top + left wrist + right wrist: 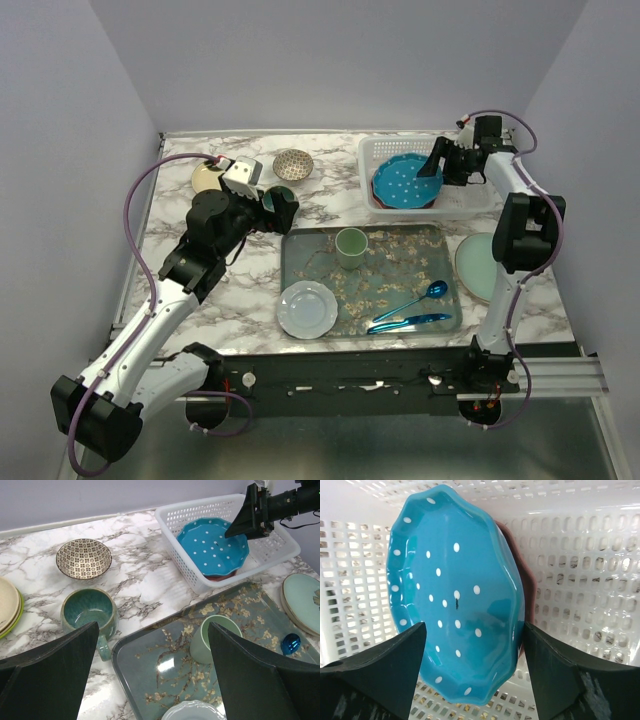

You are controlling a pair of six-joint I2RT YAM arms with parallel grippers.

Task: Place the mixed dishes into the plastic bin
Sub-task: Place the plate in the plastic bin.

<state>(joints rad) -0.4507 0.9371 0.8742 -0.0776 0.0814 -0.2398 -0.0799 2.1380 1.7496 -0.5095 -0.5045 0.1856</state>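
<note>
- Top external view: the white lattice bin (400, 141) sits at the upper right of the frame, and the teal white-dotted plate (405, 184) already lies inside it.
- In the right wrist view a pink plate (529, 592) shows its rim from under the dotted one, so two dishes look to be in.
- The right gripper (438, 165) hangs over the bin with its jaws spread wide. They stand either side of the dotted plate and grip nothing.
- The left gripper (152, 630) is also spread wide and empty. It is poised above the dark teal mug (89, 611) at the lower left of the left wrist view, and it does not touch the mug.
- Out on the marble table (330, 195) are the mug, the speckled bowl (83, 558) above it in that frame, and a stack of cream and lime-green plates (7, 605) at the left edge. I cannot pick out an amber plate in the stack.
- By my reckoning the job is under halfway. The mug looks like the next piece to go, then the bowl and the stacked plates.
</note>
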